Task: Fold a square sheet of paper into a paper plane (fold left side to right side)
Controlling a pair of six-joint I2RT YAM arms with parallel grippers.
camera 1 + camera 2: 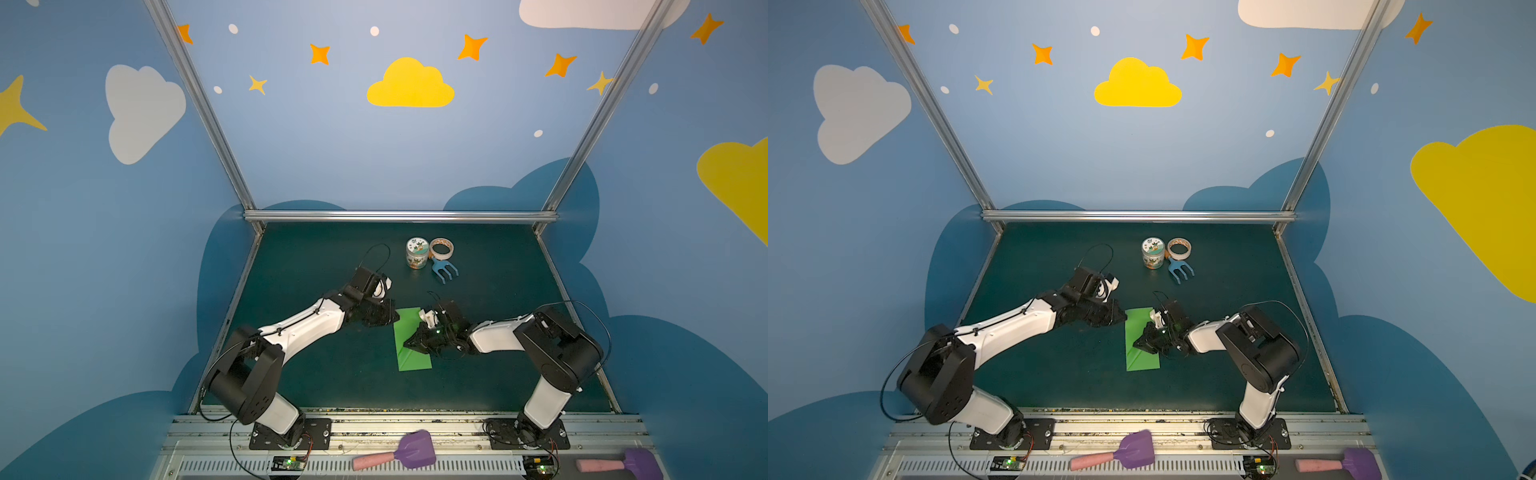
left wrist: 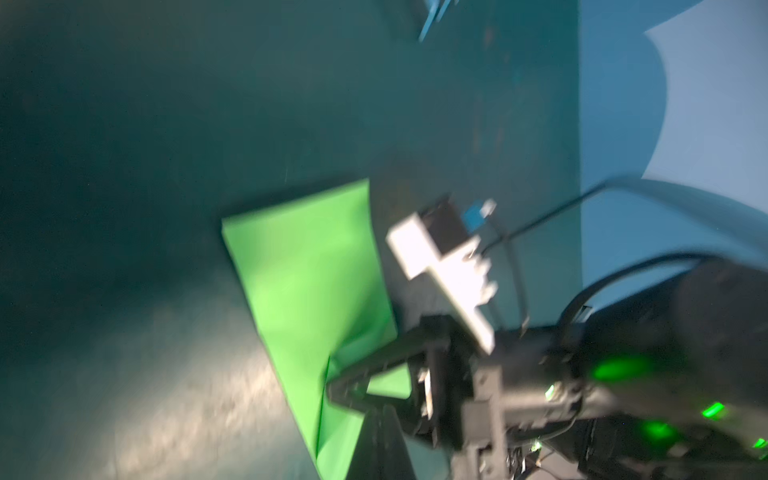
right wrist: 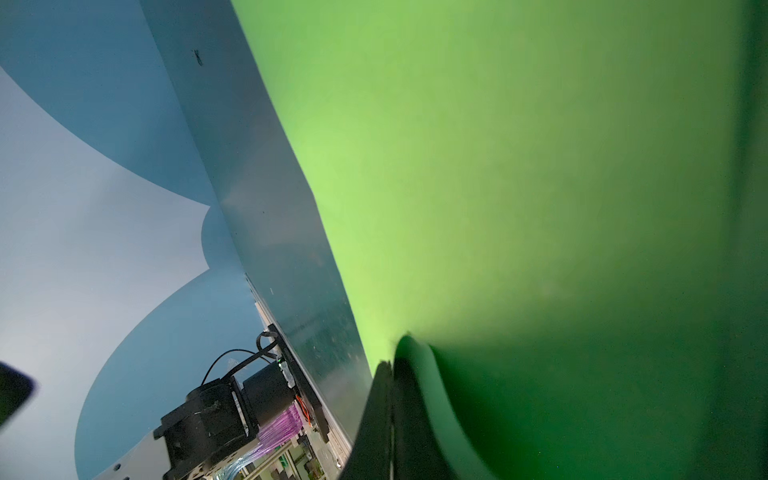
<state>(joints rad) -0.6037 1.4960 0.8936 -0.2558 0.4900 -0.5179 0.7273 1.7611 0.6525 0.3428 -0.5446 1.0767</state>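
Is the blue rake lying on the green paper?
No, the blue rake lies apart from the green paper, beside the jar and tape roll.

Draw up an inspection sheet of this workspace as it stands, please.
Surface: dark green mat.
Job's things: paper, folded to a narrow strip, diagonal flap at its near end.
Clutter: jar, tape roll and blue fork grouped at the back; purple shovel and another purple toy by the front rail.
Grippers: left gripper shut, at the paper's far left corner; right gripper shut, tip on the paper.
Cables: black loop above the left wrist, another over the right arm.
Surroundings: blue walls with clouds and stars; aluminium frame.
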